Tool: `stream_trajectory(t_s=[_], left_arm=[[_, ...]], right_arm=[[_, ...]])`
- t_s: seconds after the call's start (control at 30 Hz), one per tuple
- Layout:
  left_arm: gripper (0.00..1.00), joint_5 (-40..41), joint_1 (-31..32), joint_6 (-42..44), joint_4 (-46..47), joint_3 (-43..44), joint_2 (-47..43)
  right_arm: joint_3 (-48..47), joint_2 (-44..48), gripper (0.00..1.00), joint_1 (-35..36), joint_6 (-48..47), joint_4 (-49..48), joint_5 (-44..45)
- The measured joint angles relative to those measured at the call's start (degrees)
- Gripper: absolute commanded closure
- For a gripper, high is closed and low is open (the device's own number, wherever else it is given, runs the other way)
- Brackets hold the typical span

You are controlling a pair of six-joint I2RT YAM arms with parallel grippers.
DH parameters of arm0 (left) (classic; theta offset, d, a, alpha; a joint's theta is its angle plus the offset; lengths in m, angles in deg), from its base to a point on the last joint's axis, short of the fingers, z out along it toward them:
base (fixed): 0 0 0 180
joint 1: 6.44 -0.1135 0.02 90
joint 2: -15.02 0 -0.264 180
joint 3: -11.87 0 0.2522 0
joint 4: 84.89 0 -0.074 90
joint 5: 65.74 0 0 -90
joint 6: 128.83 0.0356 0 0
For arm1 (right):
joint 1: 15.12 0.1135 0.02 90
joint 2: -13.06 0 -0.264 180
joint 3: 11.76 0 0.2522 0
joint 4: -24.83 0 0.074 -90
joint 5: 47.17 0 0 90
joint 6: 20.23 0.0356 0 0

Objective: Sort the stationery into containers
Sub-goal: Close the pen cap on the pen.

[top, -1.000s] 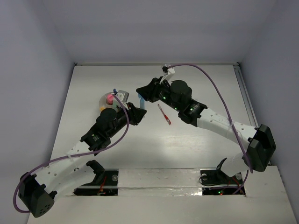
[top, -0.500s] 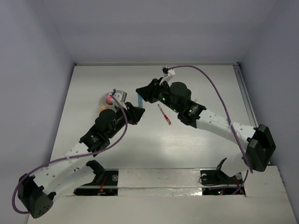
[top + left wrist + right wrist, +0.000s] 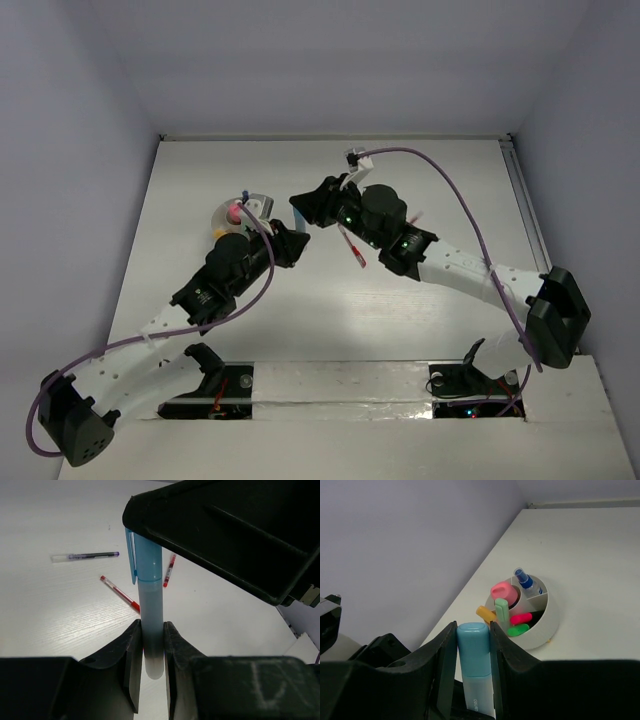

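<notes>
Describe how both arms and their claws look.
Both the left arm and right arm have white links joined by black joint housings. A purple cable loops along each. Green lights glow on the right arm. The left claw and right claw are black and blocky.

Nudged right gripper [image 3: 298,206] and its light-blue marker [image 3: 150,605] slightly left and nearer; now overlaps far end of red pen [image 3: 355,252].

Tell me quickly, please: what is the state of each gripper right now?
Left gripper: closed on the barrel of the light-blue marker.
Right gripper: closed on the cap end of the same marker.
</notes>
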Motion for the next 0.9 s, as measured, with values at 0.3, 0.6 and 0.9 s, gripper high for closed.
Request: stream_trajectory(t_s=[0.3,0.6,0.9], left_arm=[[1.00,0.04,0.35,0.74,-6.80,2.03,-2.14],[1.00,0.22,0.90,3.30,-18.29,7.72,-2.64],[1.00,0.09,1.81,6.36,-27.52,9.88,-4.70]], right_arm=[[2.71,0.50,1.00,0.92,0.55,-3.23,-0.87],[8.00,0.98,1.00,3.89,0.48,-12.98,1.42],[13.16,1.97,1.00,7.10,1.97,-18.56,4.20]])
